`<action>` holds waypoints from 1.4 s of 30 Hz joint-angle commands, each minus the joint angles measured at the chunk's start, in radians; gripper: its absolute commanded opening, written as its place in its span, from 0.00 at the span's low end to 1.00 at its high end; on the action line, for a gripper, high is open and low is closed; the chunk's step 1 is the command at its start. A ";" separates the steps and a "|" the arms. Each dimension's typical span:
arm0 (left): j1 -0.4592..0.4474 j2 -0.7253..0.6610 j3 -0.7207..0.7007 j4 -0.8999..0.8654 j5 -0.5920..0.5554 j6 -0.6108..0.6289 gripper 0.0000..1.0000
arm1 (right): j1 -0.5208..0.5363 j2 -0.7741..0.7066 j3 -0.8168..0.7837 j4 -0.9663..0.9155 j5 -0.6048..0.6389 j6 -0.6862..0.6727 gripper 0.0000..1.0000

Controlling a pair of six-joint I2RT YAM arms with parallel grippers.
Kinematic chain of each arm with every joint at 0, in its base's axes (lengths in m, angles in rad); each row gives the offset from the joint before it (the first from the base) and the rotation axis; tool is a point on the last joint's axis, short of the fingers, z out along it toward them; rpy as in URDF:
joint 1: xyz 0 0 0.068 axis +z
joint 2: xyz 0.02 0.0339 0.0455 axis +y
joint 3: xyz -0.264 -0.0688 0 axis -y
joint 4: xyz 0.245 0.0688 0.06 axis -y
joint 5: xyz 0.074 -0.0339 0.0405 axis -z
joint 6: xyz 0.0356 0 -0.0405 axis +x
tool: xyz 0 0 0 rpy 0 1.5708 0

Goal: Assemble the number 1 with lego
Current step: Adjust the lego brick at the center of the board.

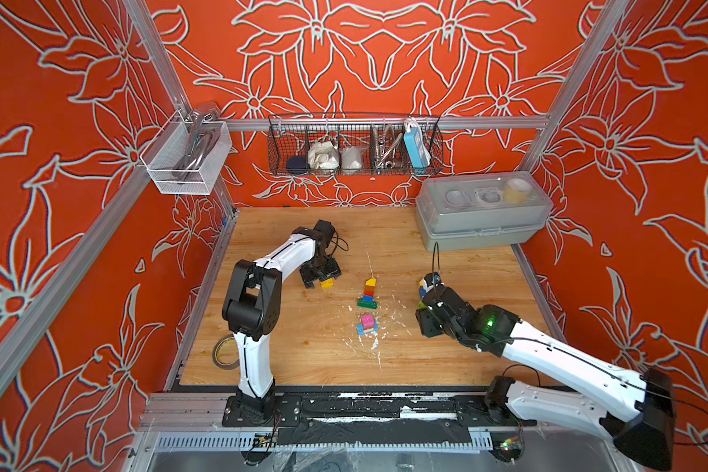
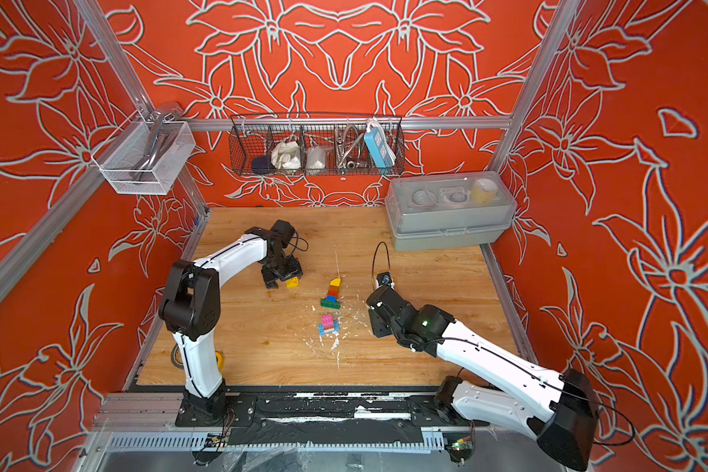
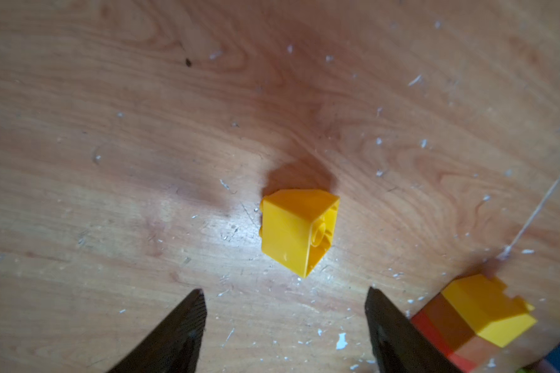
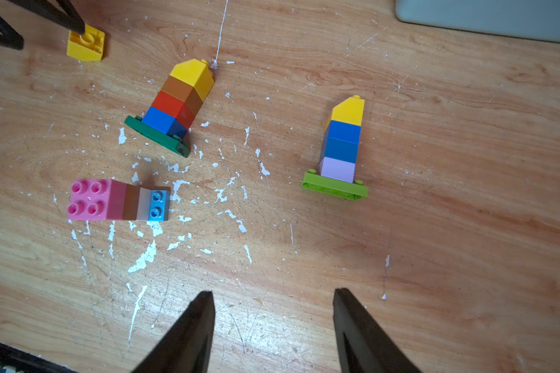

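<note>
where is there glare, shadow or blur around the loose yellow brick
Left wrist view: glare on the wooden table beside the loose yellow brick, a dark shadow behind it, and the brick stack soft at the frame's edge. Right wrist view: sharp, evenly lit. Both top views: the brick is tiny.

- Both top views: high over the front edge, angled down toward the back wall (image 1: 364,61), far out; whole table (image 1: 303,359) covered, framing nearly identical.
- Left wrist: close to the wood, looking down past the left gripper (image 3: 285,290); loose yellow brick (image 3: 299,231) just ahead of the tips.
- Right wrist: farther off, looking past the right gripper (image 4: 273,291); wider patch.
- Shared by both wrist views: that brick, the green-based stack (image 4: 172,106).
</note>
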 commanded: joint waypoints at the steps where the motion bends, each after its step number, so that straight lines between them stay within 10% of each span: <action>1: 0.006 0.017 0.026 -0.040 0.004 0.053 0.76 | -0.017 -0.033 -0.022 0.007 -0.029 -0.015 0.63; 26: 0.032 0.114 -0.005 0.053 0.001 0.166 0.46 | -0.028 -0.044 -0.027 -0.035 -0.039 0.027 0.62; 36: 0.025 0.024 -0.005 -0.110 -0.172 0.190 0.32 | -0.026 -0.074 -0.028 -0.053 -0.051 0.069 0.62; 42: -0.063 0.014 0.065 -0.353 -0.463 0.231 0.33 | -0.028 -0.128 -0.053 -0.071 -0.055 0.084 0.62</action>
